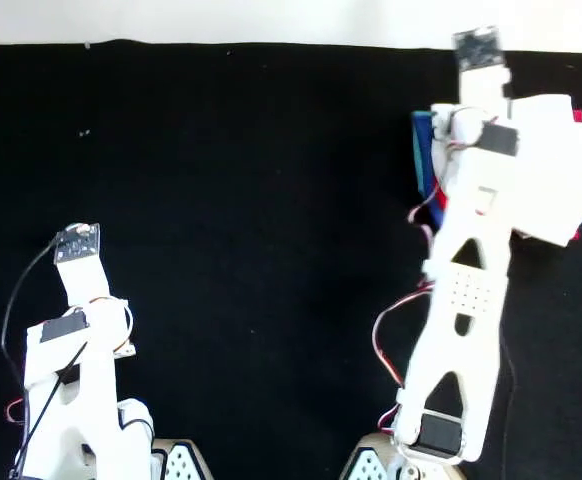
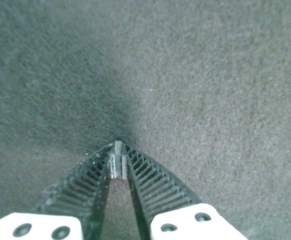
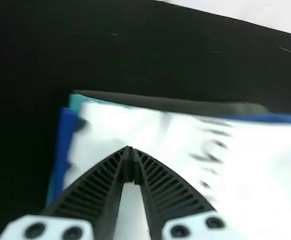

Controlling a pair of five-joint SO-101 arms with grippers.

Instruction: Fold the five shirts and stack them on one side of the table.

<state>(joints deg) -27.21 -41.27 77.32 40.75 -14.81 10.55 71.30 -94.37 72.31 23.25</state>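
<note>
- Over the white top shirt (image 3: 225,165) of the stack (image 1: 556,150), the right gripper (image 3: 129,159) sits pinched closed, holding nothing.
- Left gripper (image 2: 117,152) is closed too, empty, above the black table (image 2: 195,75).

Left claw (image 2: 118,152), right claw (image 3: 129,155), both closed
</note>
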